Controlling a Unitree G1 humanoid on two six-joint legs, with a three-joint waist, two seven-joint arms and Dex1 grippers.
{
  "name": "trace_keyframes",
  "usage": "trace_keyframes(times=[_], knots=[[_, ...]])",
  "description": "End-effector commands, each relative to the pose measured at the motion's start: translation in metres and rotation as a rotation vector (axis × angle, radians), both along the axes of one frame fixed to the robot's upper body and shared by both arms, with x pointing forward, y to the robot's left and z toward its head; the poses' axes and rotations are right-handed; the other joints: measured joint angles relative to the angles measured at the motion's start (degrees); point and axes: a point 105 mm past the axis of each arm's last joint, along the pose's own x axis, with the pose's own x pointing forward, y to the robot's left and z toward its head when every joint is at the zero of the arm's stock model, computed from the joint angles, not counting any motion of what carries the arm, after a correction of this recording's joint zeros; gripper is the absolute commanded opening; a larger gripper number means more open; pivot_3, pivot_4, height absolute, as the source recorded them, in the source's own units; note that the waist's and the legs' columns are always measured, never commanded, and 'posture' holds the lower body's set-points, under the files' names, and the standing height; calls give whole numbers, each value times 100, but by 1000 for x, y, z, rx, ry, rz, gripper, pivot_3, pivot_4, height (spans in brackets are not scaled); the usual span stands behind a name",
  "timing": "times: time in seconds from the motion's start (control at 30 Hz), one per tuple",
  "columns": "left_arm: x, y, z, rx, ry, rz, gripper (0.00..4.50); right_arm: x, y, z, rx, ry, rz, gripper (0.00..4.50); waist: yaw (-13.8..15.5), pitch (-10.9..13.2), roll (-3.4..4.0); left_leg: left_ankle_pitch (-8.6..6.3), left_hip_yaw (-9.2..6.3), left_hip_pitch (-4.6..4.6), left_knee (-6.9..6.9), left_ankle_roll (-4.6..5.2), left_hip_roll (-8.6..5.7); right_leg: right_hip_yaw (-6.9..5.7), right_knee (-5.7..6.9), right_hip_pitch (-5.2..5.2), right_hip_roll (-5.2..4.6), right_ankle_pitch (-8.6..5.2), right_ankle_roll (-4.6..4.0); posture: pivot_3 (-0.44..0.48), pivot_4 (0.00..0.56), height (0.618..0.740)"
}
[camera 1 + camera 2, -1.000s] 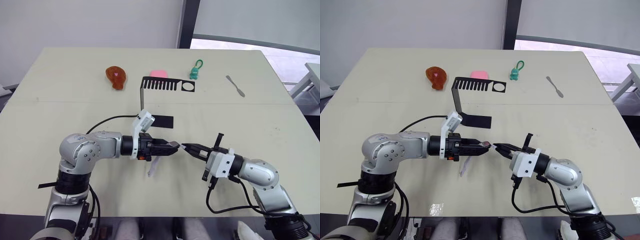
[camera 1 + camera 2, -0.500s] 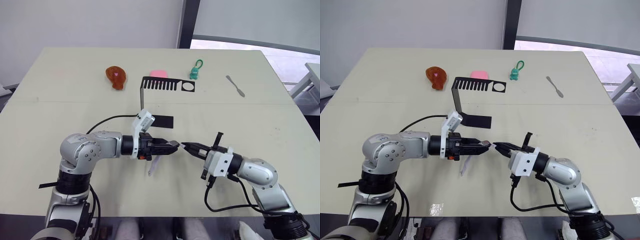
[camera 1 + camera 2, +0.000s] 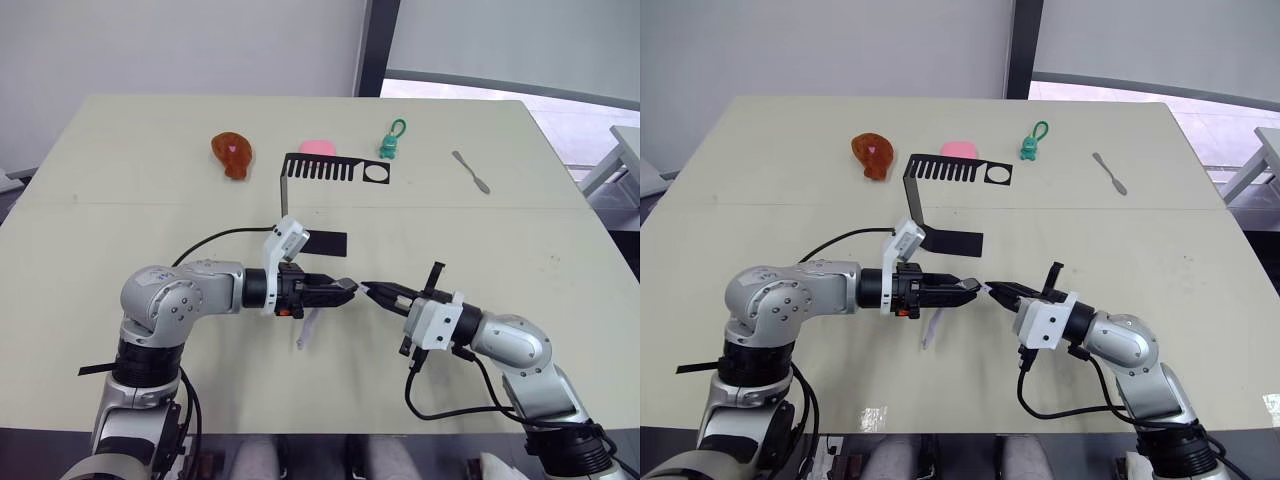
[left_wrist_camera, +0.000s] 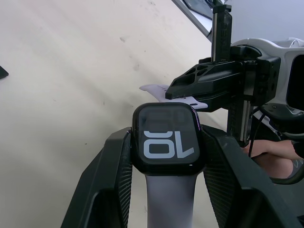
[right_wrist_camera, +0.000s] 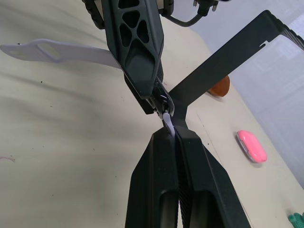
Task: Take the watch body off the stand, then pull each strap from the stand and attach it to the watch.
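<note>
gripping the watch body (image 4: 168,137), left tool (image 3: 345,288) meets right tool (image 3: 368,291).

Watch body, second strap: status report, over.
Left gripper shut on watch body, one strap attached. Right gripper shut on second strap, tip at the case. Stand bare; path unobstructed.

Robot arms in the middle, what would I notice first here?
First, the two grippers meeting tip to tip above the near half of the table: the left gripper clamps the watch body, one strap hanging from it. The right gripper pinches the second strap right at the watch. Behind them stands the stand, nothing on it.
</note>
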Motion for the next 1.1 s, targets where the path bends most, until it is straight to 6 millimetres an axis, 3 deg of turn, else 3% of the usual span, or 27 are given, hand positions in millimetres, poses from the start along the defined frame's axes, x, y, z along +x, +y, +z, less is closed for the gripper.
trace_keyframes(times=[0.03, 1.1], knots=[[-25, -29, 0, -33, 24, -178, 1607, -6, 17, 21, 61, -84, 61, 0, -1, 0, 0, 0, 0, 0, 0, 0, 0, 0, 0, 0, 0, 0, 0, 0, 150, 740], [-27, -31, -1, -33, 32, -184, 1607, -4, 26, 19, 56, -88, 64, 0, -9, 0, 0, 0, 1, 0, -1, -1, 0, 0, -1, -1, 1, 0, 0, 0, 150, 740]])
